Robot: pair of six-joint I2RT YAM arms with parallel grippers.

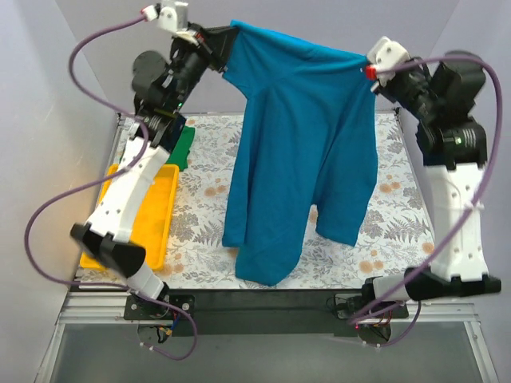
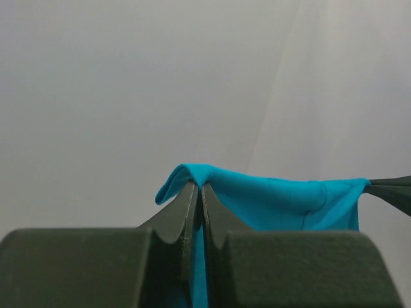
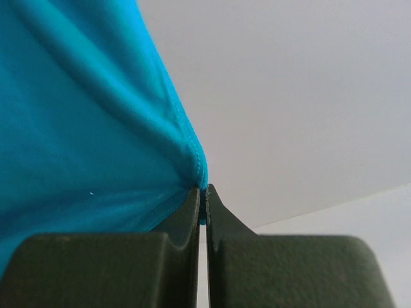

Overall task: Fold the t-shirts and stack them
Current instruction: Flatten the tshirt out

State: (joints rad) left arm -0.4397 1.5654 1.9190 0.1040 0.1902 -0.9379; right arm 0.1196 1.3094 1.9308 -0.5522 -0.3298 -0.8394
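**Top view.** A teal-blue t-shirt hangs in the air between two raised arms. The left gripper pinches one end of the shirt's upper edge and the right gripper pinches the other end. The edge is stretched almost straight from one set of fingers to the other. Below the fingers the cloth falls in loose folds, and its lowest part hangs over the near side of the patterned table. Whether it touches the table cannot be told. A bright green cloth lies bunched on the table well below the left fingers, at the far end of a yellow tray.

**Left wrist view.** The left gripper is clamped tight on a small peak of teal cloth. A little cloth curls over past the fingertips on one side, and the taut edge runs away on the other side.

**Right wrist view.** The right gripper is closed on a hemmed edge of the shirt, right at the fingertips. The body of the cloth spreads out to one side of them.

**Handling.** The shirt looks light, soft and limp, with no stiffness. It will likely sag and swing wherever it is not held. Hems, seams and corners look like the safest places to grip. Both holds here are shallow, so a sharp tug could pull the cloth free.
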